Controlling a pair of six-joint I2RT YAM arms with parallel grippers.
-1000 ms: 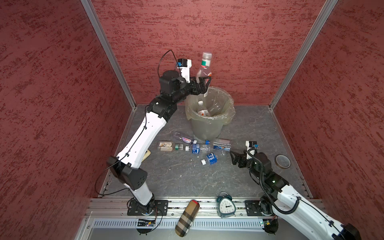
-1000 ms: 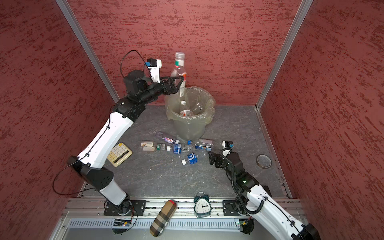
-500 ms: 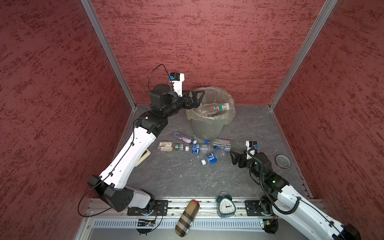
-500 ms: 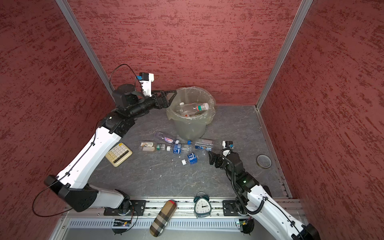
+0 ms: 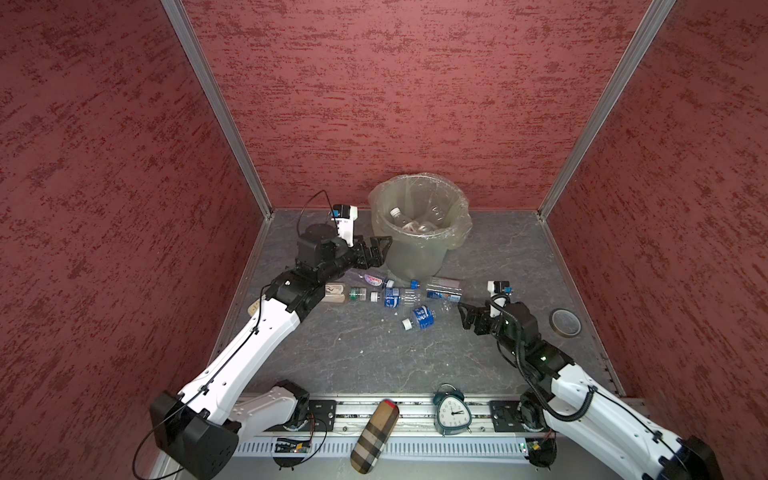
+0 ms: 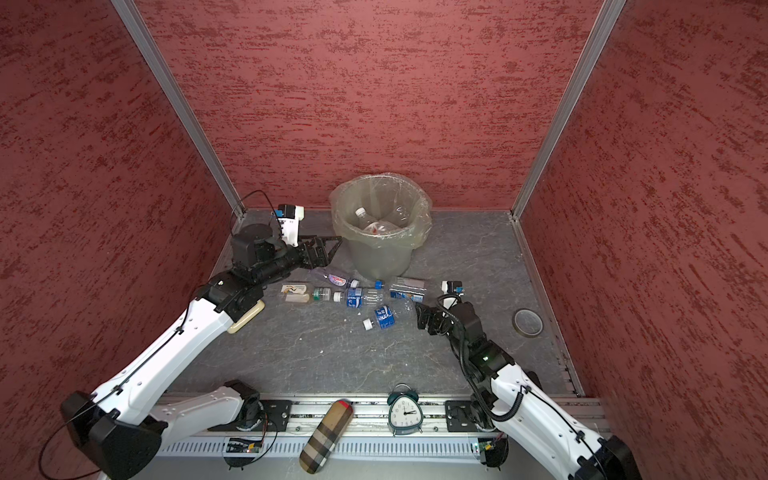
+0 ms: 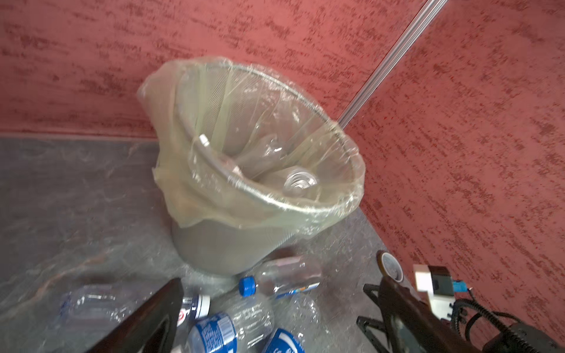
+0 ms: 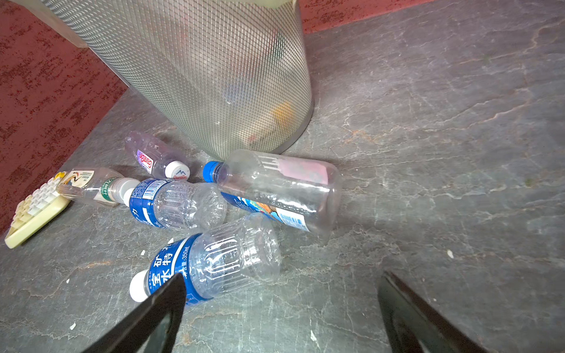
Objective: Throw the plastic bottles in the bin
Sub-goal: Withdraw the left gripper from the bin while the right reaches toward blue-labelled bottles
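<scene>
Right hand (image 5: 462, 316): jaws wide, empty, low over the worktop (image 5: 353, 357), at the right end of the bottle cluster. Left hand (image 5: 384, 249): wide, empty, raised just left of the bin (image 5: 415, 259).

Bottles (image 5: 397, 297): five counted lying on the worktop in a loose row just near of the bin's foot. More are inside the bin, and a white cap shows there in both top views.

Key relation: the blue-label bottle (image 5: 422, 316) lies apart from the row on its near side, just left of the right hand. A gap shows between them in both top views. Its long axis runs roughly left-right, with the clear base toward the hand and the white cap away to the near left.

Judgement: the right arm is the better placed for this one. The jaws must close across the body, so some wrist turn looks needed.

The left hand sits above the row's left end, over the pink-label bottle (image 5: 374, 281).

Surface: flat grey stone pattern with white specks. The round bottles may roll if nudged.

Room: red walls (image 5: 415, 104) stand left, far and right, with the bin at the far wall. A clock (image 5: 452, 412) and case (image 5: 374, 436) sit on the near rail, clear of the work.
</scene>
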